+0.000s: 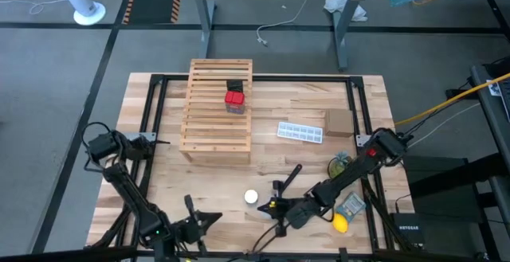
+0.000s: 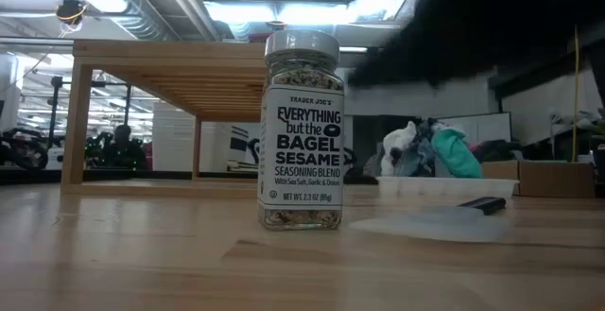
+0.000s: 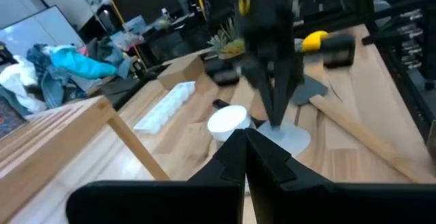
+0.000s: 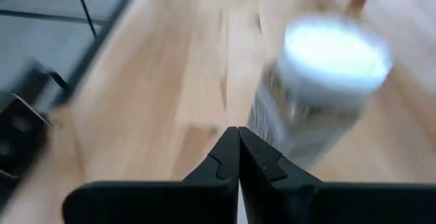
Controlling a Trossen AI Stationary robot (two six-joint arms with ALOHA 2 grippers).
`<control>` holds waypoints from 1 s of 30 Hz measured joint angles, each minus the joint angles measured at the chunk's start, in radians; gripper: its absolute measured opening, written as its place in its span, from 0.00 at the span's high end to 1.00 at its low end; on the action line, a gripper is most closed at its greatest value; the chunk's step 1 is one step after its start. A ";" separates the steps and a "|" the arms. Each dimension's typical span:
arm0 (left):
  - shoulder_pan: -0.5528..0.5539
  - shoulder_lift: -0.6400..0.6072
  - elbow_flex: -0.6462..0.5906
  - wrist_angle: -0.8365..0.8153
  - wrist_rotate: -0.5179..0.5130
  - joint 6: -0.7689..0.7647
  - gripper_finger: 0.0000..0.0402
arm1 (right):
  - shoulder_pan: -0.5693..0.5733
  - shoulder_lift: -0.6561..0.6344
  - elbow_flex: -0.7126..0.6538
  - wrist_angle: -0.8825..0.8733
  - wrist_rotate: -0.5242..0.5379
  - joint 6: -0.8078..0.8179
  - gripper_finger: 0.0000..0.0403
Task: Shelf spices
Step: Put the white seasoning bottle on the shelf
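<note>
Overhead layout: my right gripper sits low over the table's near edge, its fingers pressed together on nothing, just beside the clear jar with the white lid, which stands upright on the bare tabletop, well apart from the shelf. The red spice box and the black container rest on the shelf's slats, touching each other. My left gripper waits at the near edge, its fingers likewise closed and empty. A white ice-cube tray and a lemon lie to the right.
</note>
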 joint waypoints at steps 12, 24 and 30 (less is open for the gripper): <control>0.008 0.022 -0.001 -0.147 0.085 -0.329 1.00 | 0.029 -0.198 0.001 -0.045 -0.062 -0.097 0.99; 0.031 0.019 -0.001 -0.146 0.106 -0.275 1.00 | 0.009 -0.197 0.001 0.010 -0.350 -0.092 0.68; 0.030 0.019 -0.001 -0.147 0.106 -0.275 1.00 | 0.010 -0.197 0.001 0.051 -0.347 -0.063 0.46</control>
